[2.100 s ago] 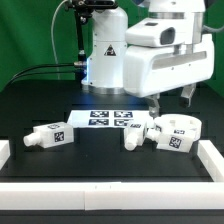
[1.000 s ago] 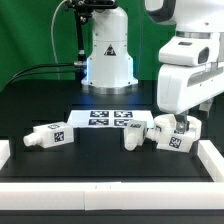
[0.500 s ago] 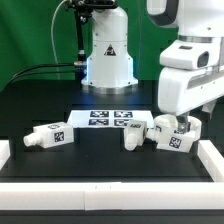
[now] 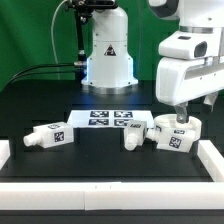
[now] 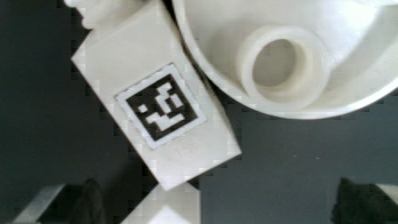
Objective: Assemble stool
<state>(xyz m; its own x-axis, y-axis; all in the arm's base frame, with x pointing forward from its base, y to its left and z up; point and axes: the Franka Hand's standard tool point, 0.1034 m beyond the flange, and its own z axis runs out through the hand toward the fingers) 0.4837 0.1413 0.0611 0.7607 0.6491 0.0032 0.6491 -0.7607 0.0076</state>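
Observation:
The round white seat disc [image 4: 178, 136] lies at the exterior view's right, with a tag on its side. One blocky white leg [image 4: 136, 134] lies against its front side. Another tagged leg [image 4: 48, 134] lies far to the left. My gripper [image 4: 181, 113] hangs just above the seat, open and empty. In the wrist view the seat [image 5: 329, 45] shows its round socket, and the tagged leg [image 5: 164, 108] lies beside it. My dark fingertips [image 5: 71, 203] stand far apart, and the gripper [image 5: 217, 205] holds nothing.
The marker board [image 4: 108, 120] lies flat at the table's middle, in front of the robot base [image 4: 108, 55]. White rails run along the front [image 4: 110, 172] and the right edge [image 4: 212, 155] of the black table.
The gripper swung to the exterior view's right and came down over the seat, then rose a little in the last half second. The parts have not moved.

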